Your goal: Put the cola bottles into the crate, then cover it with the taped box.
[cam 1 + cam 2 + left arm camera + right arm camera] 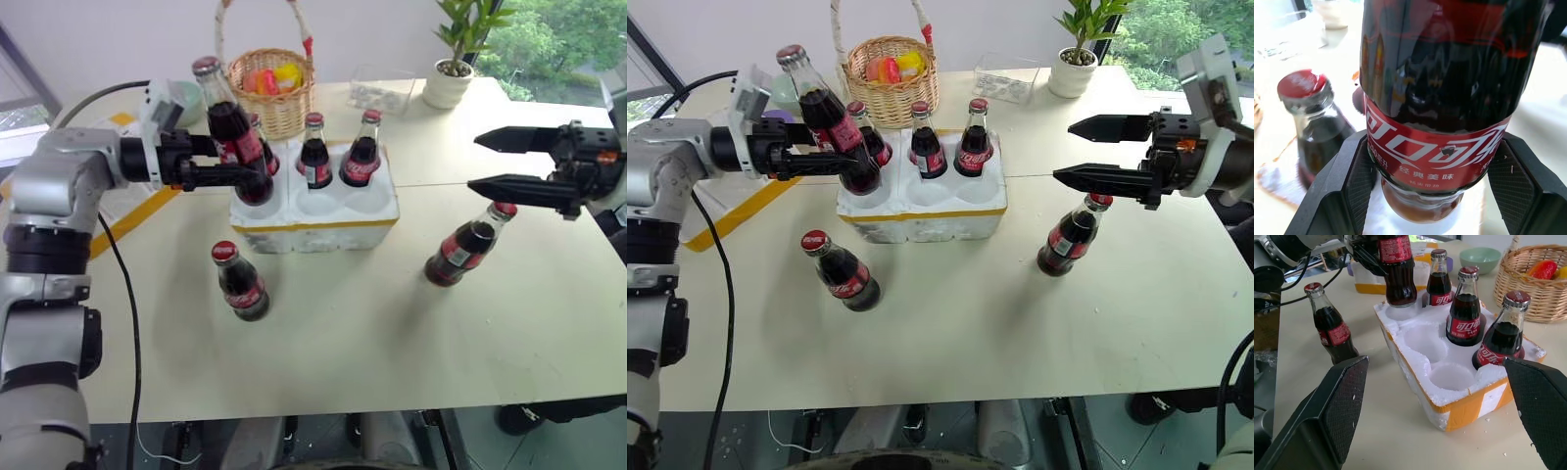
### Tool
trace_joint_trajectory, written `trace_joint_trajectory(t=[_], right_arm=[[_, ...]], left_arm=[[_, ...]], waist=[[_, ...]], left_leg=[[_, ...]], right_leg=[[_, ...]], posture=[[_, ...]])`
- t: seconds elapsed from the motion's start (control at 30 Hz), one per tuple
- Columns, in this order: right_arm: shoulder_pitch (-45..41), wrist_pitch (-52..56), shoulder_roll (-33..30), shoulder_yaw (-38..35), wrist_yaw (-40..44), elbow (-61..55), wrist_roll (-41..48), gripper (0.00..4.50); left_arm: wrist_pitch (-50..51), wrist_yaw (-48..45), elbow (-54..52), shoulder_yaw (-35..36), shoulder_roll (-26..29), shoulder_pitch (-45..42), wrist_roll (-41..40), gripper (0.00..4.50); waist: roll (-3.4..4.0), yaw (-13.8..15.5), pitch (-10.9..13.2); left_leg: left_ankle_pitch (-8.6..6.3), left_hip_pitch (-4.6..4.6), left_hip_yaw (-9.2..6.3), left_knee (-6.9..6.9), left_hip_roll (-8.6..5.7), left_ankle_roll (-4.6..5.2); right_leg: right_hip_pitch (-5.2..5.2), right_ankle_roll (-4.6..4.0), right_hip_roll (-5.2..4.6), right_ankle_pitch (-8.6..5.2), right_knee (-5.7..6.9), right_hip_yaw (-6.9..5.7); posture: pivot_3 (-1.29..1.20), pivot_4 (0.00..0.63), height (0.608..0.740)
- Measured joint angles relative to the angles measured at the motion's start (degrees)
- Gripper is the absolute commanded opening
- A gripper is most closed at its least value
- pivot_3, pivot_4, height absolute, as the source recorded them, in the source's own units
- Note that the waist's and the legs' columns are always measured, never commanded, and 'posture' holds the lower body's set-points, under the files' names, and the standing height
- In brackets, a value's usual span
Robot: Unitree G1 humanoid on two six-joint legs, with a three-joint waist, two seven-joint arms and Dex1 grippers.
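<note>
My left gripper (pixel 241 162) is shut on a cola bottle (pixel 227 117), gripping it at the red-and-white label (pixel 1440 161). The bottle is tilted, with its base at the mouth of the near-left well of the white crate (pixel 323 223). Three cola bottles (pixel 314 152) stand in the crate's back wells. Two wells (pixel 1426 343) in the near row hold nothing. One bottle (pixel 240 284) stands on the table in front of the crate. Another bottle (pixel 462 247) stands to its right, just below my open right gripper (pixel 474 163). The taped box (pixel 1367 280) lies behind my left arm, mostly hidden.
A wicker basket (pixel 274 93) with fruit stands right behind the crate. A clear plastic tray (pixel 380 93) and a potted plant (pixel 451 73) sit at the back right, a green bowl (pixel 1480 258) at the back left. A cable (pixel 122 323) hangs beside my left arm.
</note>
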Motion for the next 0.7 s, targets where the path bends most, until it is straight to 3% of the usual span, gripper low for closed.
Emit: trace_joint_trajectory(t=[0.17,0.7], right_arm=[[1.6,0.2,0.0,-0.9,-1.3,-1.0,0.6,4.50],[1.9,-0.1,0.3,-1.0,-3.5,-1.3,1.1,4.50]], left_arm=[[-2.4,-0.4,2.8,-1.0,-3.6,0.0,2.7,2.74],[-6.7,-2.3,3.9,-2.8,-5.0,1.9,7.1,2.74]], waist=[[0.00,0.1,0.0],[0.00,0.0,0.0]], left_leg=[[-0.03,-0.65,-0.03,0.63,-0.04,0.07],[-0.06,-0.64,-0.03,0.67,-0.05,0.11]], right_leg=[[-0.40,0.17,0.00,0.10,0.20,-0.01],[-0.38,0.21,-0.02,0.12,0.20,-0.01]], posture=[[0.00,0.150,0.739],[0.00,0.150,0.739]])
